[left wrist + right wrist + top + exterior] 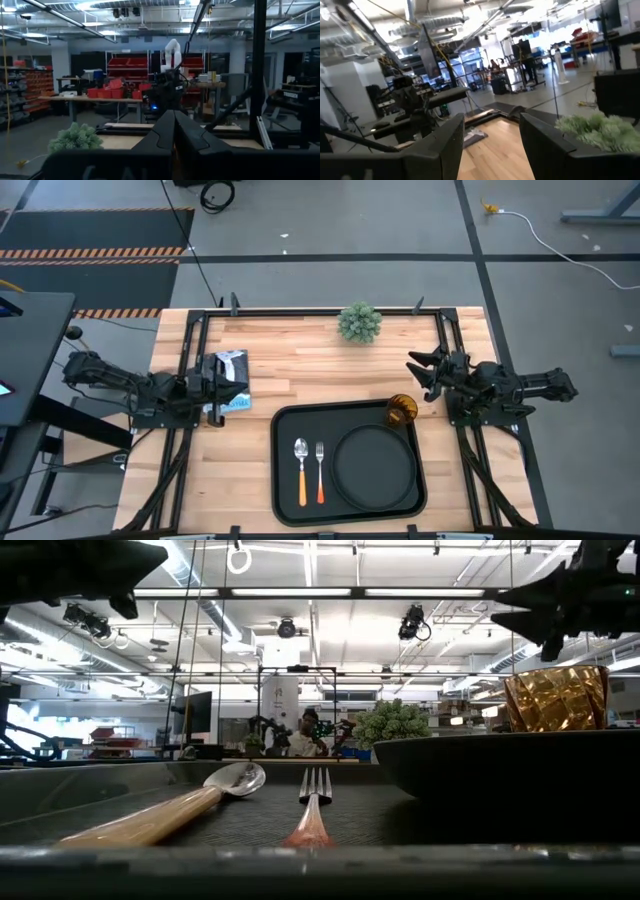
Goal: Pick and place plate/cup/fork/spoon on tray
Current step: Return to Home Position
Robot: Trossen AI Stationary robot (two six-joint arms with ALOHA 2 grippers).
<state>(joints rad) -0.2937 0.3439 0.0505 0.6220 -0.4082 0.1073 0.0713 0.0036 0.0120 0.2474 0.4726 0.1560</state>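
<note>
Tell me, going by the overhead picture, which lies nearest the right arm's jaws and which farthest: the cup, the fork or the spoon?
From the right gripper, which hangs open beside the tray's far right corner:
1. The cup, in that corner of the tray.
2. The fork, left of the plate.
3. The spoon, farther left.

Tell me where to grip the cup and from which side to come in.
Grip the cup across its rim and upper wall, coming from straight above. It stands upright in the tray's corner, close beside the plate, so a sideways approach looks crowded.
</note>
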